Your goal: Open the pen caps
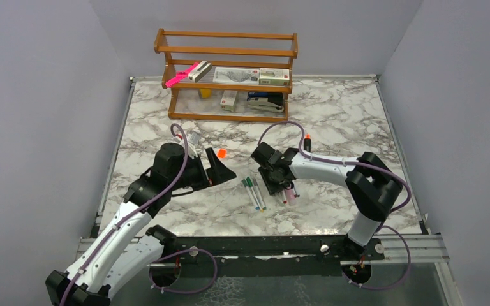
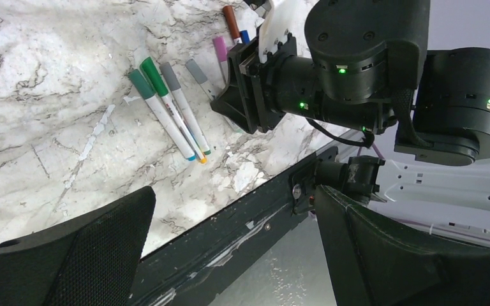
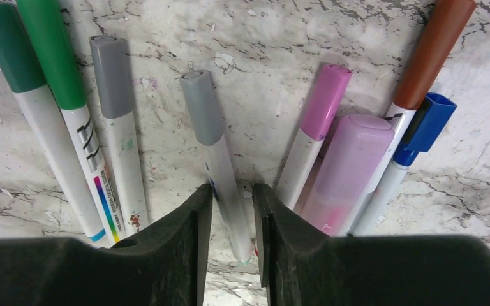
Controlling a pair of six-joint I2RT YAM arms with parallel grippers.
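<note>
Risk findings. The right end effector (image 3: 231, 239) straddles the grey-capped marker (image 3: 220, 172) low on its white barrel, well away from the grey cap (image 3: 201, 105). With the hold that far from the cap, a pull there could tilt or twist the pen between the jaws and let it slide out instead of unseating the cap. The pink-capped marker (image 3: 312, 134) and the lilac highlighter (image 3: 348, 169) lie just beside the right-hand finger. A small drift to that side could nudge them or trap one of them in the grip. The cap is small against the left end effector's wide jaws, so a poorly aligned approach may close on the barrel or miss.

Location. The pen caps (image 1: 254, 186) are all seated on their pens. The pens lie flat on the worktop (image 3: 261, 38) in two loose clusters between the arms.

End effectors. The right jaws are drawn in narrow, one on each side of the barrel. The close view does not show whether the pads press it, so a firm hold cannot be confirmed. The left end effector (image 2: 236, 255) is spread fully, empty, touching nothing, and is turned toward the pens.
</note>
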